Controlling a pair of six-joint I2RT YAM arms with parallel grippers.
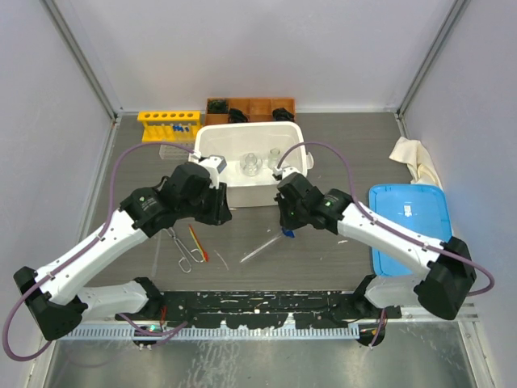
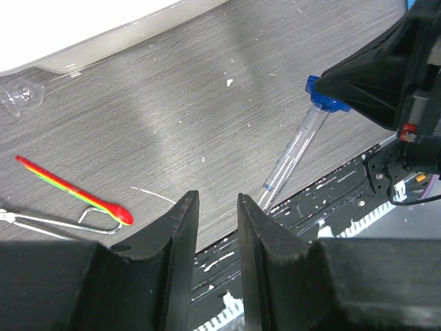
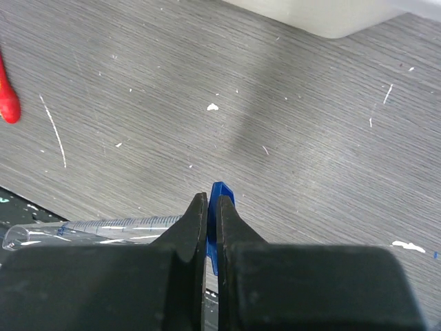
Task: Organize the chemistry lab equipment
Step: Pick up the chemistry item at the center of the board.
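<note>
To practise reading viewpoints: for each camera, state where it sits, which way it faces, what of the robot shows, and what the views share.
Top external: above, behind the bases, looking down on the table; both arms show.
Left wrist: looks past the open left claw at the blue-based graduated cylinder.
Right wrist: looks down its right claw, shut on that cylinder's base.
Shared: the cylinder, in all three.

You have one clear, graduated cylinder held up above the table (image 1: pixel 339 137), its blue base pinched between the closed fingers of the right gripper (image 3: pixel 212 201). Left of it in the top view lies the thin red-orange stick (image 2: pixel 72 192), bulbous at one end, with the metal tongs (image 1: pixel 179 246) just beside it. Two small clear flasks (image 1: pixel 250 165) stand in the white bin (image 1: pixel 212 145). The yellow rack (image 1: pixel 153 118) sits at the back left, with blue-capped tubes (image 1: pixel 182 127) in its right-hand holes.
</note>
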